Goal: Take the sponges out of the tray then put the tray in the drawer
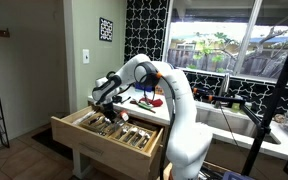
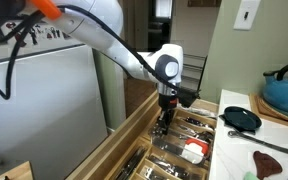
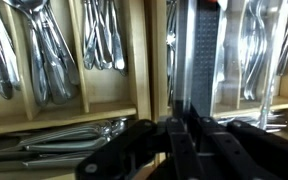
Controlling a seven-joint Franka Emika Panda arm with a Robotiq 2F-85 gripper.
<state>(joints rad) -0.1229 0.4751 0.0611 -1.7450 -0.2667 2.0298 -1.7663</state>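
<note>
The light-wood drawer point(image 1: 104, 140) stands pulled out, and its compartments hold metal cutlery in both exterior views point(image 2: 134, 140) and in the wrist view point(image 3: 144, 60). My gripper point(image 2: 164, 112) hangs over the drawer's inside point(image 1: 106, 103). It is shut on a clear plastic tray point(image 3: 194, 50), held on edge between the fingers point(image 3: 177, 135) and reaching down over the cutlery. A red and white patch shows at the far end of the tray; I cannot tell whether it is a sponge.
On the counter beside the drawer stand a blue pot point(image 2: 284, 95), a black pan point(image 2: 242, 118) and a dark spatula point(image 2: 279, 165). A white appliance point(image 2: 44, 100) stands across from the drawer. A black stand point(image 1: 269, 110) rises beside the robot's base.
</note>
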